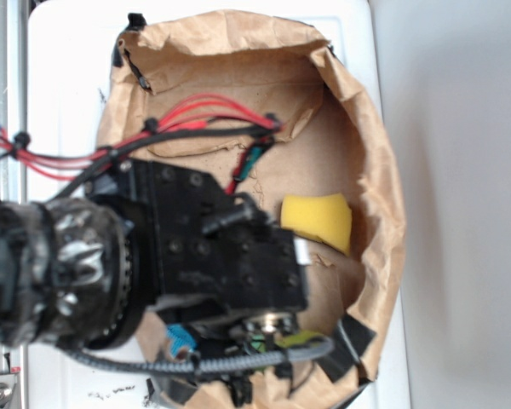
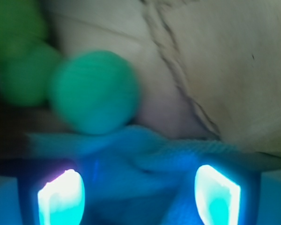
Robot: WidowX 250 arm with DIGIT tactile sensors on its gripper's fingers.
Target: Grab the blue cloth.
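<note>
In the wrist view the blue cloth [image 2: 131, 152] lies rumpled across the lower frame, right under my gripper [image 2: 136, 173]. The two fingers stand wide apart, one [image 2: 61, 197] on the left and one [image 2: 218, 194] on the right, with the cloth's fuzzy folds filling the gap between them. They are not pressing it. The gripper is open. In the exterior view my black arm [image 1: 213, 247] reaches over the paper's near part and hides most of the cloth and the fingers.
A round green ball [image 2: 96, 91] rests just beyond the cloth, touching its far edge, with another blurred green shape [image 2: 18, 70] to its left. A yellow sponge wedge [image 1: 317, 221] lies right of the arm. Crumpled brown paper [image 1: 375, 170] with raised edges surrounds everything.
</note>
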